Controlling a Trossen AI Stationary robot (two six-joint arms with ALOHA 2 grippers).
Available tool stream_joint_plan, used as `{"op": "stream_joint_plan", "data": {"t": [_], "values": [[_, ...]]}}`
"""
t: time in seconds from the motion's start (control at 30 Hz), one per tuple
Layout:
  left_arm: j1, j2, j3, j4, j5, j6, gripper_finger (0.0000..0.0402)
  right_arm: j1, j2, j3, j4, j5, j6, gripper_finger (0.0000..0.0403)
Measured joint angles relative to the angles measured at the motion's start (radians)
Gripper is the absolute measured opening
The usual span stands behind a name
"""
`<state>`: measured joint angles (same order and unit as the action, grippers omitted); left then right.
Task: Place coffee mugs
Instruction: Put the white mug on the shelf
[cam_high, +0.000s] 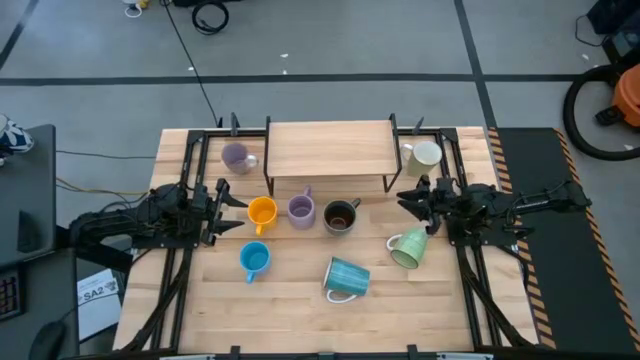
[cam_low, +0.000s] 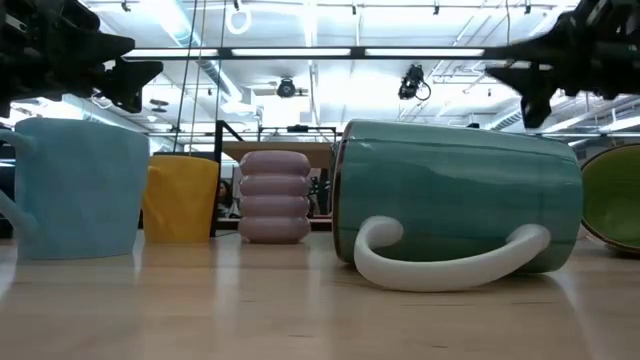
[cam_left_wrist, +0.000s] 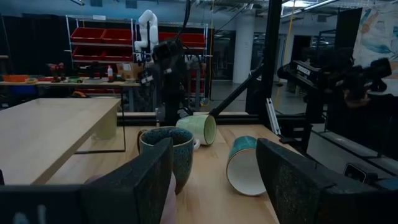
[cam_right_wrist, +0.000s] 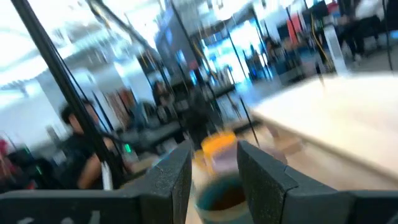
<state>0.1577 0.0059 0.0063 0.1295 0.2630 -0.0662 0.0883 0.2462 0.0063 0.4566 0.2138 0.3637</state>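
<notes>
Overhead, eight mugs are spread across the wooden worktop (cam_high: 300, 300) around a low wooden shelf (cam_high: 328, 148) at the back centre. One lavender mug (cam_high: 236, 157) stands left of the shelf, and the cream mug (cam_high: 424, 155) right of it. In front of the shelf stand the orange mug (cam_high: 262, 212), the second lavender mug (cam_high: 301, 209) and the dark brown mug (cam_high: 340, 216) in a row. The blue mug (cam_high: 254, 260) stands nearer the front. The teal mug (cam_high: 347, 277) and the pale green mug (cam_high: 409, 248) lie on their sides. The left hand (cam_high: 228, 208) hovers just left of the orange mug, fingers wide and empty. The right hand (cam_high: 408, 197) hangs between the cream and pale green mugs, fingers narrowly parted, holding nothing.
</notes>
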Motion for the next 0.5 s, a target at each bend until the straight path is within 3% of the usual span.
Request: {"op": "stream_joint_plan", "data": {"t": [0.33, 0.5], "values": [[0.000, 0.000, 0.000, 0.000, 0.000, 0.000, 0.0238, 0.000, 0.000, 0.000, 0.363, 0.093, -0.069, 0.0134], [0.000, 0.000, 0.000, 0.000, 0.000, 0.000, 0.0238, 0.000, 0.002, 0.026, 0.396, 0.166, -0.152, 0.0134]]}}
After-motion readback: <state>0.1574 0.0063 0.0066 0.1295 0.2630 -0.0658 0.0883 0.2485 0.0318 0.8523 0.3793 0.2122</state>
